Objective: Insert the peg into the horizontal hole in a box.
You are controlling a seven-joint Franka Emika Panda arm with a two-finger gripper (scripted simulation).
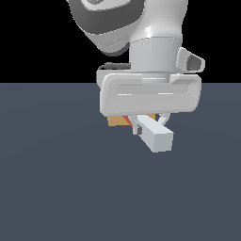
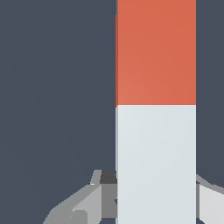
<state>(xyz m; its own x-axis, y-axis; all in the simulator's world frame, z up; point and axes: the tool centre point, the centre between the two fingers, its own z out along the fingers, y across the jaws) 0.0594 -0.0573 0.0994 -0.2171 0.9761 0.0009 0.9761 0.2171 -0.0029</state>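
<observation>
White and orange-red, the peg (image 1: 155, 135) is clamped at its white half between the fingers of the gripper (image 1: 149, 123) and held above the floor (image 1: 56, 188). Just behind it, the tan box (image 1: 116, 121) is glimpsed, largely hidden by the gripper.

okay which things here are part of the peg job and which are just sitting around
Part of the job:
- peg, clamped in the gripper
- box, mostly hidden behind the gripper; its hole cannot be seen

Just sitting around:
- nothing else visible, only the dark floor
</observation>
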